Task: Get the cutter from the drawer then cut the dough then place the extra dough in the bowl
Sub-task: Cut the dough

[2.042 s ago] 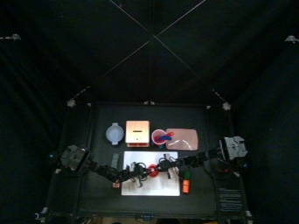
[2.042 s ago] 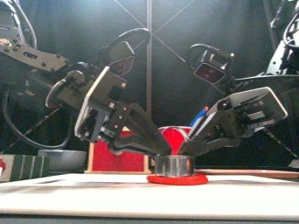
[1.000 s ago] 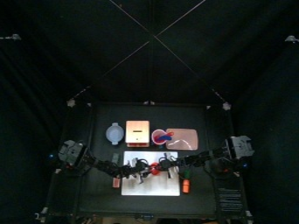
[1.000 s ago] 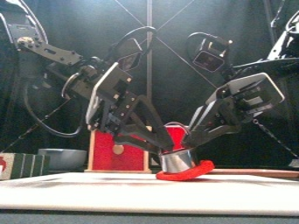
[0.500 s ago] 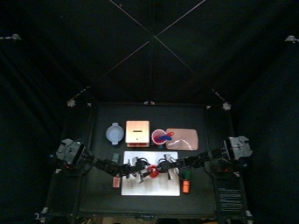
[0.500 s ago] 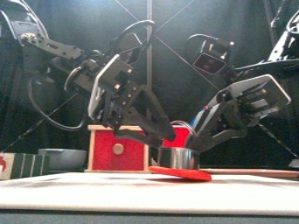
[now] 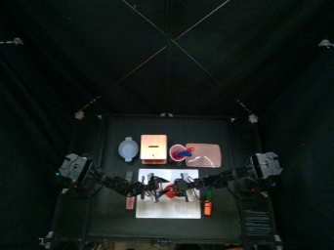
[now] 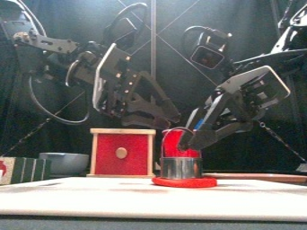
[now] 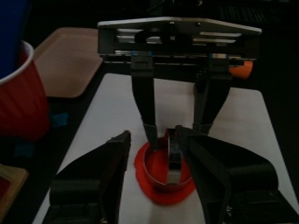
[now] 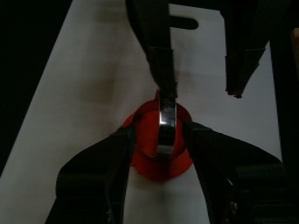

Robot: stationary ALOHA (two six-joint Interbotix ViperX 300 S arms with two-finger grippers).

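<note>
A flat red dough disc (image 8: 184,182) lies on the white cutting board (image 8: 84,193). The round metal cutter (image 8: 180,167) stands upright on it. My right gripper (image 8: 184,148) reaches down from the right and is shut on the cutter's top; in the right wrist view its jaws (image 10: 166,131) close on the cutter (image 10: 167,122) over the dough (image 10: 158,162). My left gripper (image 8: 168,115) hangs open above and left of the cutter, touching nothing. In the left wrist view the left gripper (image 9: 162,140) has its jaws spread wide, with the dough (image 9: 158,175) beyond them.
Behind the board stand the wooden box with its red drawer front (image 8: 122,153), the blue-grey bowl (image 7: 127,148), the red cup (image 7: 182,152) and the pink tray (image 7: 212,154). An orange toy (image 7: 206,206) lies at the board's right edge.
The left gripper has risen from the dough's edge and now hangs above it. The cutter and dough, tilted a second ago, sit flat on the board again.
</note>
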